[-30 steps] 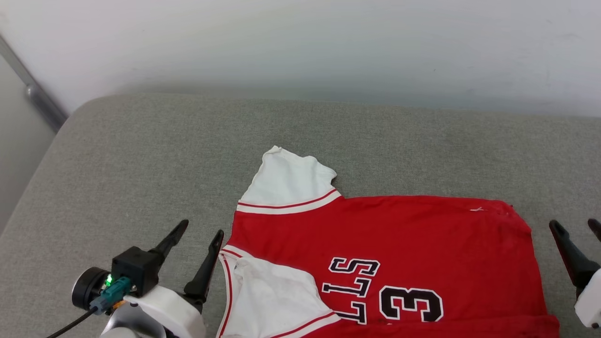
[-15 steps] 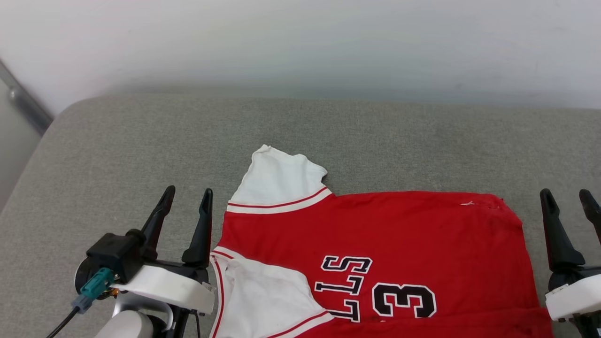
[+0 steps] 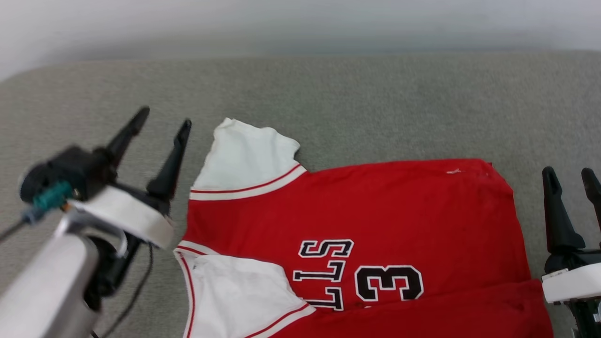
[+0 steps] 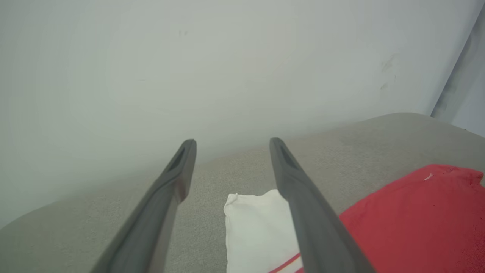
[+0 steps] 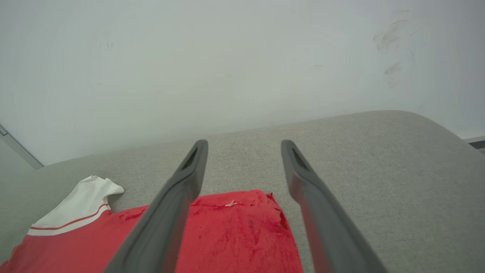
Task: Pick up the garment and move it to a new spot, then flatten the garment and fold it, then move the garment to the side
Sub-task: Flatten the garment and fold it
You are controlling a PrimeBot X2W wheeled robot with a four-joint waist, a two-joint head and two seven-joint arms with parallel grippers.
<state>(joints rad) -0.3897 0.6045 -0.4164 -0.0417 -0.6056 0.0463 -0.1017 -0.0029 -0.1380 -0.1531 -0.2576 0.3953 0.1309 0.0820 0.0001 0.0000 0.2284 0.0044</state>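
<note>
Here, the shirt [image 3: 357, 220] lies flat on a grey cushion [image 3: 375, 94], in the lower middle of the head view. It is red with white sleeves. One white sleeve [image 3: 244, 157] sticks out at the upper left of the shirt. The other sleeve [image 3: 235, 293] is near the bottom edge of the frame. Black letters [image 3: 324, 274] and a big number 3 [image 3: 389, 289] show low on the red part. A fold of red cloth runs along the bottom right. The left gripper [image 3: 164, 116] is at the left of the frame, just beside the upper sleeve. Its two dark fingers are spread wide and empty. The right gripper [image 3: 567, 171] is at the right edge, just beside the shirt's right side. Its fingers are spread wide and empty too. In the left wrist view, the white sleeve shows low between the two fingers. In the right wrist view, a red corner of the shirt shows low between the fingers. A pale wall [image 3: 281, 19] runs along the top of the frame.
</note>
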